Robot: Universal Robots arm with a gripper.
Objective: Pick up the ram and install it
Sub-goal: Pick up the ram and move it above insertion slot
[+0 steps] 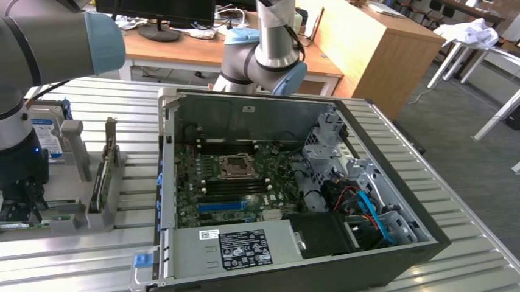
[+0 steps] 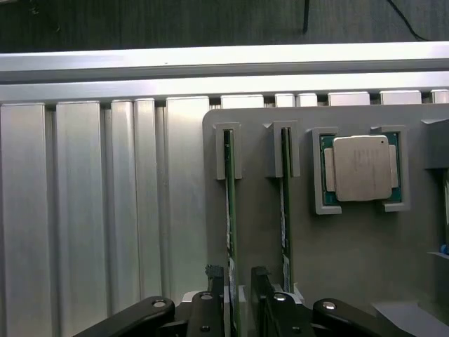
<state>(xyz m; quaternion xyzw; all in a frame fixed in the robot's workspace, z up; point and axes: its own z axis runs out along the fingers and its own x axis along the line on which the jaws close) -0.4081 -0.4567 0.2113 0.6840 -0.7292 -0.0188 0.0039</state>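
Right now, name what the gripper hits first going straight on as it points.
Likely the ram, on edge between the gripper's open fingers; then the grey holder under it. Depth is unclear.

The ram (image 2: 229, 210) runs out of frame between the tool (image 2: 238, 275) fingers (image 2: 217, 291), its near end hidden.

The surface (image 1: 130, 97) under me is silver metal with long ribs. Two things sit right on it. One is a big open case (image 1: 243, 121). The other is a flat grey tray (image 2: 351, 246), just beside the case on the exterior view's left, near the surface's edge.
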